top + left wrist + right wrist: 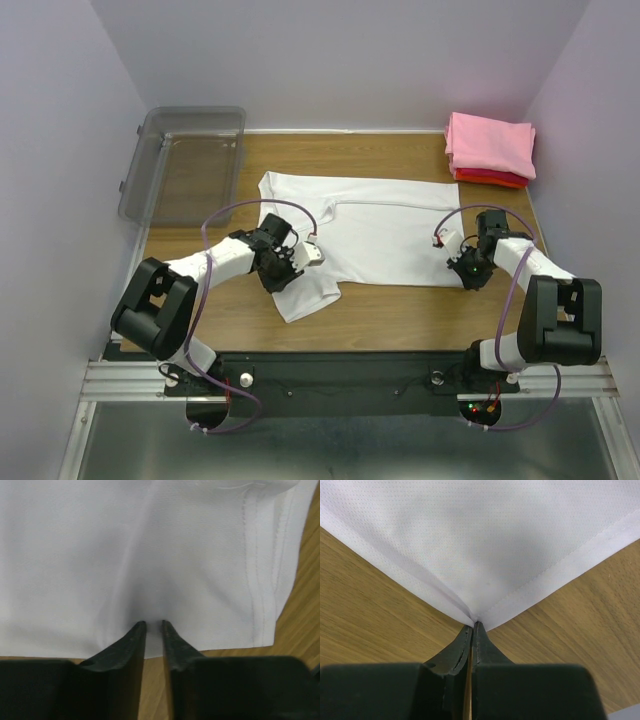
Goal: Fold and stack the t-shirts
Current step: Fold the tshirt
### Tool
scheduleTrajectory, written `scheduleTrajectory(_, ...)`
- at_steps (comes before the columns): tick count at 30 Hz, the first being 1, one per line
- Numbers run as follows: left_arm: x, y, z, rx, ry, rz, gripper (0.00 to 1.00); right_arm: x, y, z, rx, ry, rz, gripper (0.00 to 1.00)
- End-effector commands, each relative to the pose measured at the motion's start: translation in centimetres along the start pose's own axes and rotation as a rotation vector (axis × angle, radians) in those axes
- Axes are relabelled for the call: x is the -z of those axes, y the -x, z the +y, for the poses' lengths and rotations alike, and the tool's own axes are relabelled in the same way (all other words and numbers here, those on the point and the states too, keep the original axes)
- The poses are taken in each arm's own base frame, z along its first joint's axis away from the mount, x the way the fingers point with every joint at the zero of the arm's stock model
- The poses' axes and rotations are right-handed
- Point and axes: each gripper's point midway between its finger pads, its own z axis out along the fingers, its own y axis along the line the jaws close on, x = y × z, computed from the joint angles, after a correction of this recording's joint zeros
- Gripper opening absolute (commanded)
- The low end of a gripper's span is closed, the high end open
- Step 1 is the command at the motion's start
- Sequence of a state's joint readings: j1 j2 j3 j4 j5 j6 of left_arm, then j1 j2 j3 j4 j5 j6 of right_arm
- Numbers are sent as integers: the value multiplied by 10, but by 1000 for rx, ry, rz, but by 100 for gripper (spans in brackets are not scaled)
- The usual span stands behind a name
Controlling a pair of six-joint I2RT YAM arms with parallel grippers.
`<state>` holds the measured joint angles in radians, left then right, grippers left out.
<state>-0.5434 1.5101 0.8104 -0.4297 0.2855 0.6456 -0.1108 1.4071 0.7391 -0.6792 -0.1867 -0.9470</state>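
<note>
The white t-shirt [390, 225] lies spread flat mid-table, with the folded pink t-shirt [490, 143] stacked on the red t-shirt [492, 179] at the far right corner. My right gripper [474, 626] pinches the white shirt's near right corner, jaws pressed together on cloth. My left gripper [153, 623] straddles its left edge (jaws narrowly apart). The clear bin [185, 165] sits far left.

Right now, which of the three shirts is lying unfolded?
The white shirt, spread flat in the middle. The pink shirt and the red shirt under it are folded, stacked at the far right.
</note>
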Motion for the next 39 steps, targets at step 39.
scheduleTrajectory(39,112,94,106,-59,171,-144,0,52,65,-82,67,-61,-6,0)
